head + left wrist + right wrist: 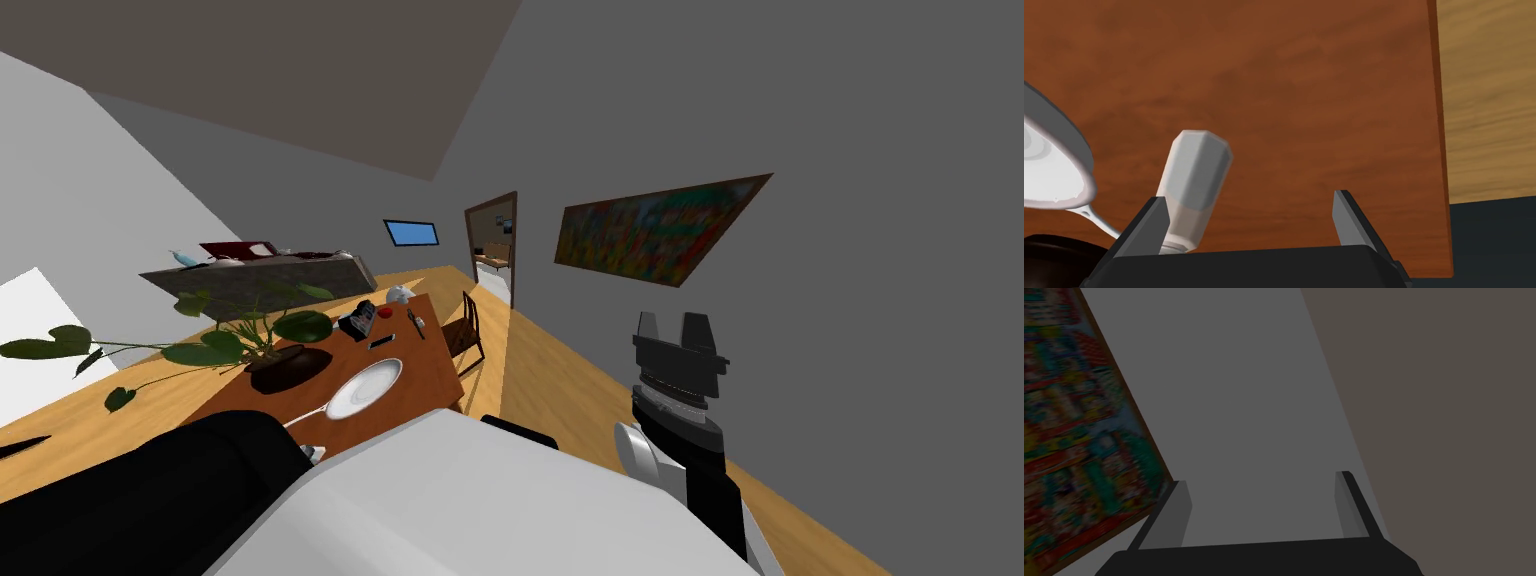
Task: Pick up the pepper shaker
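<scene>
The pepper shaker (1194,190), a white and grey faceted cylinder, stands on the brown wooden table (1324,100). It is between the fingers of my left gripper (1249,197), close against one finger, with a wide gap to the other. That gripper is open and holds nothing. In the head view my left arm is a dark mass low over the table's near end. My right gripper (672,325) is raised at my right side, away from the table; its fingers (1179,508) stand open and empty.
A white plate (1054,165) and a spoon handle (1099,222) lie just beside the shaker. A leafy plant in a dark bowl (288,367) stands to the left of the plate (365,388). Small items sit at the table's far end, near a chair (465,330). The table edge borders wood floor (1489,100).
</scene>
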Available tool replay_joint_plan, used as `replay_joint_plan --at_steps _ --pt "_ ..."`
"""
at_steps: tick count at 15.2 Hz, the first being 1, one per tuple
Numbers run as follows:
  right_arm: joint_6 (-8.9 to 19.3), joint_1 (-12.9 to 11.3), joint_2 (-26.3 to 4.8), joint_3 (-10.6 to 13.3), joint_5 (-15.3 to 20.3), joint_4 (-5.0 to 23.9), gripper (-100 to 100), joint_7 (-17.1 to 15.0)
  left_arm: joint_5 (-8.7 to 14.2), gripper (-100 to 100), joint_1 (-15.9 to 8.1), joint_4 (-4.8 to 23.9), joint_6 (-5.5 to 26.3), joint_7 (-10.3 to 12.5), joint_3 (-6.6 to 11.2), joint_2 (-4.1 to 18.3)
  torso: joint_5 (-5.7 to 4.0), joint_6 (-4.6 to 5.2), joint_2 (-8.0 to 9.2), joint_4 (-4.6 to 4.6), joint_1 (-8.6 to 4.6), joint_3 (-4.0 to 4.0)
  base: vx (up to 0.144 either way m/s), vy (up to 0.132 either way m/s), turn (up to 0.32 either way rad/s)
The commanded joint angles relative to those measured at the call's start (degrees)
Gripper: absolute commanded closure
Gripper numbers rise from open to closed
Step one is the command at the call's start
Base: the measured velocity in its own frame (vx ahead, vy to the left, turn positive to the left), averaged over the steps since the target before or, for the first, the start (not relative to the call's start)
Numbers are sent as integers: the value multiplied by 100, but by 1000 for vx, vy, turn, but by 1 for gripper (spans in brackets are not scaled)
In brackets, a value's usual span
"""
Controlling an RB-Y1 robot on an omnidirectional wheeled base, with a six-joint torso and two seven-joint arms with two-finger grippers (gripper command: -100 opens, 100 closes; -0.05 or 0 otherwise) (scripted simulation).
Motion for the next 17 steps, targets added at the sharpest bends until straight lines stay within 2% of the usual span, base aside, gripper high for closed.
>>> replay_joint_plan --at_steps 1,2,3,5,6,10,11,12,13,14,16,17 --pt "0 0 0 0 0 0 0 0 27 -100 -15 155 174 -5 61 47 0 0 0 0 0 0 78 26 -167" --pt "0 1 0 0 0 0 0 0 80 -100 -2 319 330 -24 131 97 1 -2 -1 0 2 -1 77 29 -155" --pt "0 0 0 0 0 0 0 0 80 -100 -2 319 330 -24 131 97 2 -1 -2 -1 5 -1 70 34 -142" --pt "0 0 0 0 0 0 0 0 173 -100 21 603 599 -56 253 183 2 -1 -1 0 6 -1 81 40 -234" --pt "0 0 0 0 0 0 0 0 173 -100 21 603 599 -56 253 183 3 3 -6 -1 11 -3 82 60 -181" --pt "0 1 -1 -1 0 0 0 0 291 -100 51 963 940 -96 407 289 7 0 -6 -1 30 -4 77 89 -163" --pt "0 1 -1 -1 0 0 0 0 234 -100 5 894 854 -62 356 264 8 -2 -4 -1 33 -2 38 64 -60" --pt "0 1 -1 -1 0 0 0 0 437 -100 199 952 591 168 80 338 8 -4 4 0 24 1 43 38 -71" --pt "0 1 0 -1 0 0 0 0 437 -100 199 952 570 168 -7 338 5 -4 6 1 14 3 53 35 -72" --pt "0 1 0 -1 0 0 0 0 630 -100 388 992 412 361 -148 406 4 -5 6 1 9 4 60 43 -89" --pt "0 1 0 -1 0 0 0 0 630 -100 388 992 263 405 -380 406 4 -5 4 1 8 2 56 41 -51" --pt "0 1 0 -1 0 0 0 0 823 -100 577 1031 95 634 -521 474 4 -5 5 1 5 3 57 33 -62"
